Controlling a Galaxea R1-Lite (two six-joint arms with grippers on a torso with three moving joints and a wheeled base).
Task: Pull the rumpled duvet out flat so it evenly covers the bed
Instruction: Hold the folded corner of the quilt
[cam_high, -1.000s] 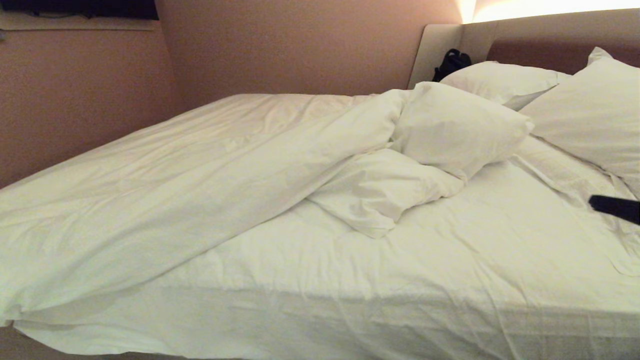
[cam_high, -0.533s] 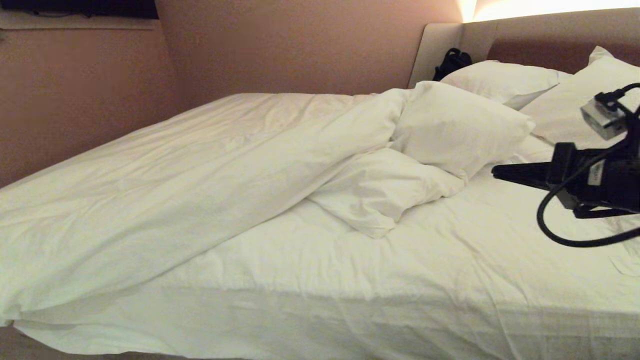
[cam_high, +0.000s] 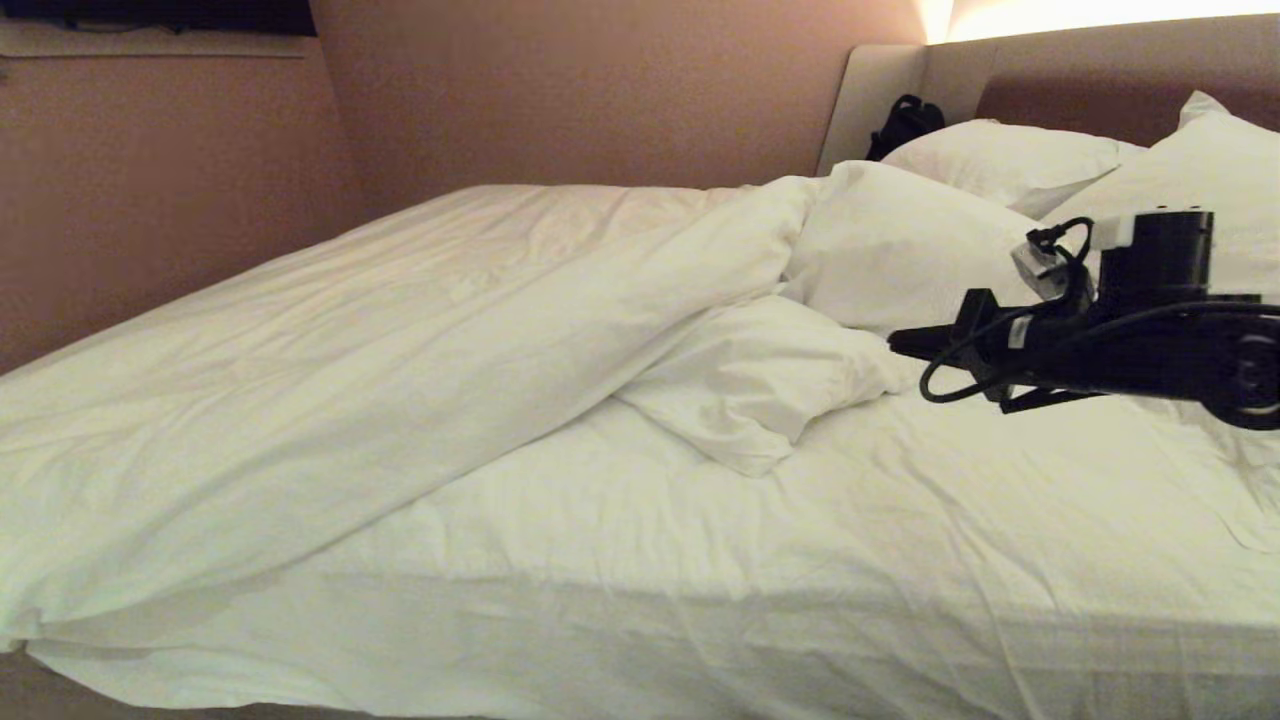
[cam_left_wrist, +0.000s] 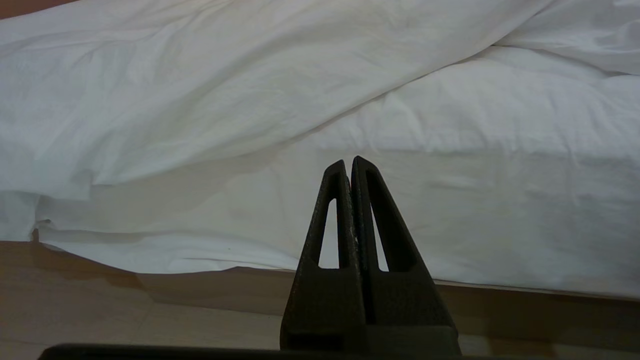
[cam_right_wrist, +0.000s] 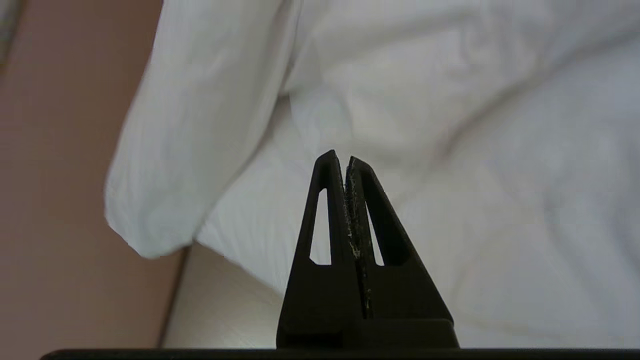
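Head view: duvet (cam_high: 400, 340) bunched on bed's (cam_high: 700, 620) far half, folded corner just beside my right gripper (cam_high: 900, 343), jaws together, empty. Soft, bulky; I'd pinch corner. Left gripper (cam_left_wrist: 351, 162) together, parked low beside bed.

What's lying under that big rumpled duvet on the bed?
Where the duvet is folded back, the white mattress sheet shows on the bed, so the sheet likely runs on beneath. Anything else under the bunched fabric is covered and cannot be seen.
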